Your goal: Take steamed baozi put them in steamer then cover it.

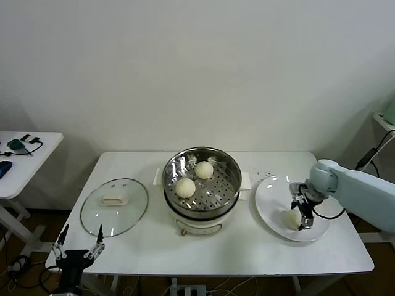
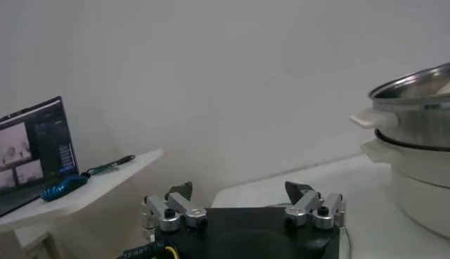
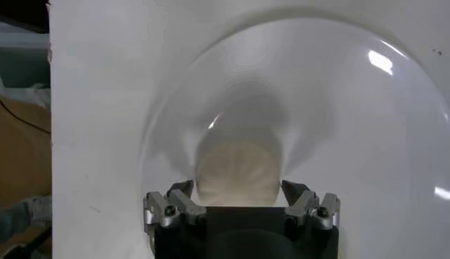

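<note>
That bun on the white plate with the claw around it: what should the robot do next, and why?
Probably close the right tool on the bun and lift it. Its fingers sit open on either side of the bun on the plate, while the steamer holds only two buns and the cover lies on the table.

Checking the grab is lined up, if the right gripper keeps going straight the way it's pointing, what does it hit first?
Most likely the baozi on the white plate. The right gripper points down with its fingers open on either side of that bun, so its palm would meet the bun first, though exact depth is unclear.
</note>
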Tool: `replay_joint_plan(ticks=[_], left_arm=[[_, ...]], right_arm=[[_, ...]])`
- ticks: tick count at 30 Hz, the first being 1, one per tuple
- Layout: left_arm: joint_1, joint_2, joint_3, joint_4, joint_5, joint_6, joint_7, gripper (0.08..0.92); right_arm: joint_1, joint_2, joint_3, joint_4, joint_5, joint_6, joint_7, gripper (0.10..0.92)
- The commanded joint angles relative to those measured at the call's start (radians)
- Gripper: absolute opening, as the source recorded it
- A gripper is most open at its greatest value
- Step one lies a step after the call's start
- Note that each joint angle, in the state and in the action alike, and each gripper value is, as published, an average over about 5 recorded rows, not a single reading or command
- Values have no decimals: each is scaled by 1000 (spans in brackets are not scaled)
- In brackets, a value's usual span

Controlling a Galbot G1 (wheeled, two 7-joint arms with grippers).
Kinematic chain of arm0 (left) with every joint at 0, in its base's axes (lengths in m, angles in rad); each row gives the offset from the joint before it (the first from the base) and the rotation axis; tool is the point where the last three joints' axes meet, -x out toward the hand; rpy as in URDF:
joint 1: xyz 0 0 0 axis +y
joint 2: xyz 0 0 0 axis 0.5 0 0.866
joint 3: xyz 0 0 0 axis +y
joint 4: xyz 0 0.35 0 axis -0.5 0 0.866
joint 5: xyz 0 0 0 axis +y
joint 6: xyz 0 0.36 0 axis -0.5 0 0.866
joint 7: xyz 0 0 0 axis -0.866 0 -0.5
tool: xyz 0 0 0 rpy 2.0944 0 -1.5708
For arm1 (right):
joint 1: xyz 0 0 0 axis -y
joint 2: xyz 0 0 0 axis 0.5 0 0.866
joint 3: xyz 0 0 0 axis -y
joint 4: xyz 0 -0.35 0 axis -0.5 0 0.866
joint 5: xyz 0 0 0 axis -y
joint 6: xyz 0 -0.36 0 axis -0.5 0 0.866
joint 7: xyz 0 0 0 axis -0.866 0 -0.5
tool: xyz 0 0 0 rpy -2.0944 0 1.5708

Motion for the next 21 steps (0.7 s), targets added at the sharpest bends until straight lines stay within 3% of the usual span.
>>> replay_joint_plan(ticks=[1,9,21], left_arm=[[2,0,0,-2,1,-1,0,823],[0,3,0,-4,-2,-2,0,823],[15,6,4,-5,-1,-7,0,823]], right_arm=[[-17,12,18,-19,-19,6,-3,750],[135,-5,-70,29,18,64,-17,686],[820,205,-478,95,20,680,-152,695]])
